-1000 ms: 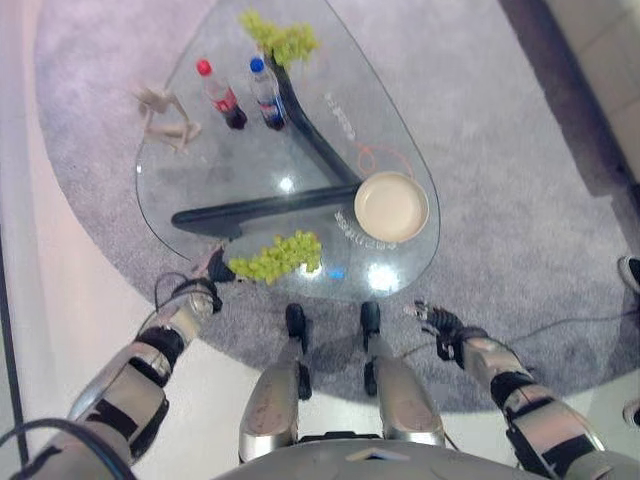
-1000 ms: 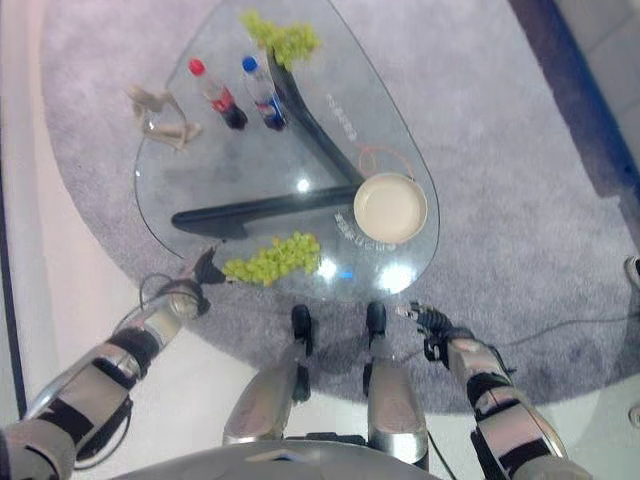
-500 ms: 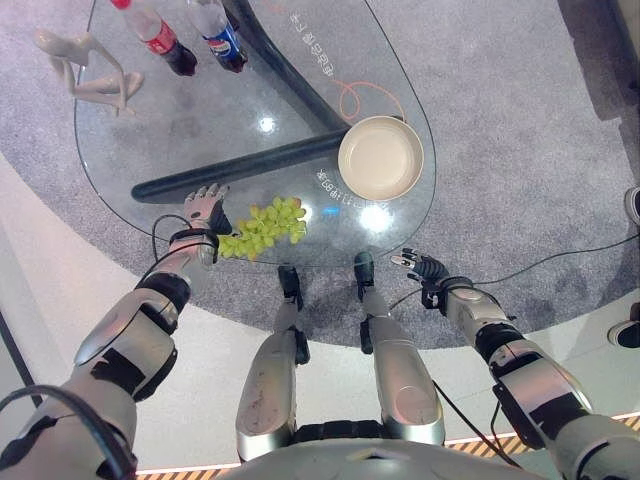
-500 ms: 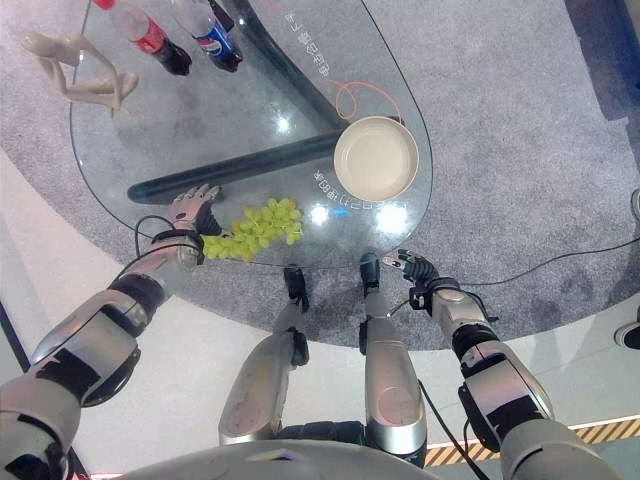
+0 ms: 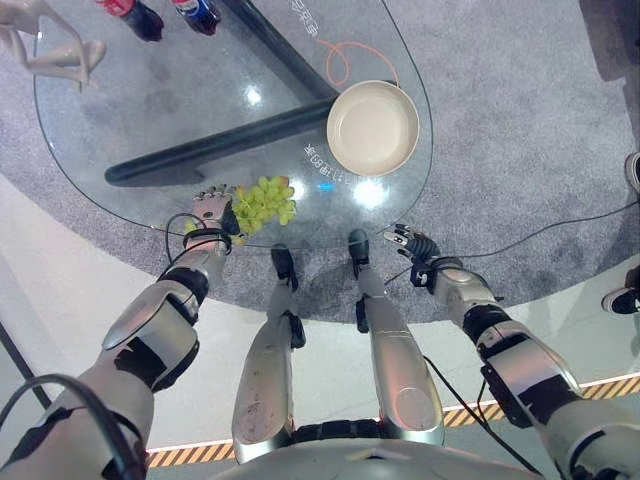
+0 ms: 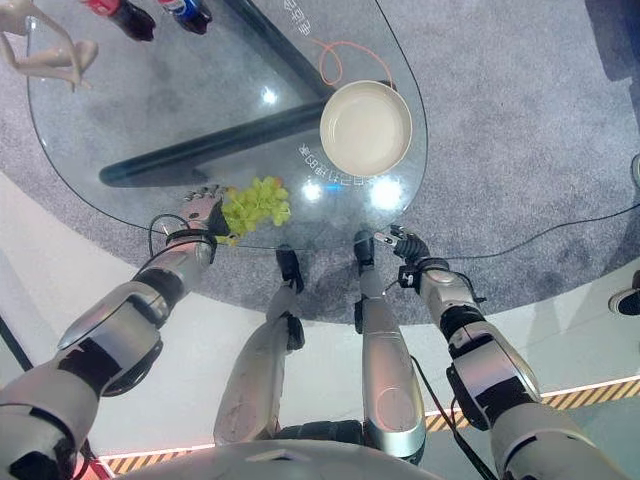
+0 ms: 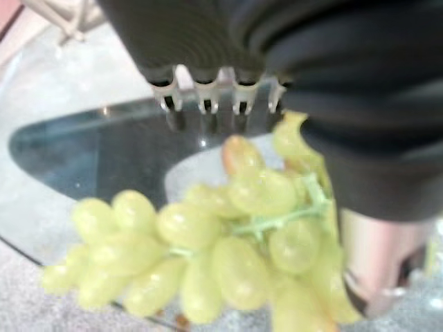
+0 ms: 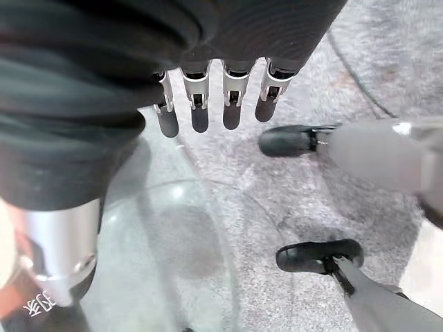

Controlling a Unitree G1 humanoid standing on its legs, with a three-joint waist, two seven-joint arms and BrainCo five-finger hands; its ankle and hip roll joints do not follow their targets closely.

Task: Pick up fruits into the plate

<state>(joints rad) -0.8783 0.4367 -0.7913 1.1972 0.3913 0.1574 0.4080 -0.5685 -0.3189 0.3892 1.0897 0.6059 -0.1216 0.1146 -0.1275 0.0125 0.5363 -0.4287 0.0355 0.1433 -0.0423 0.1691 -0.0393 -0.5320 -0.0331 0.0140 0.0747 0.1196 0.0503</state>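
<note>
Since half a second ago your left hand (image 5: 212, 212) has closed in on the bunch of green grapes (image 5: 262, 203); it now sits just at the bunch's 9 o'clock, fingers straight, the grapes right under the palm in the left wrist view. Your right hand (image 6: 404, 246) hangs past the glass table's (image 5: 150, 110) near edge, fingers relaxed. Look to 1 o'clock of the grapes for the cream plate (image 5: 373, 127). Two bottles (image 5: 165, 12) and a pale figurine (image 5: 45, 45) stand far off. Grey carpet (image 5: 520, 120) surrounds it.

L hand (image 5: 212, 210) now right against grapes (image 5: 264, 203)
</note>
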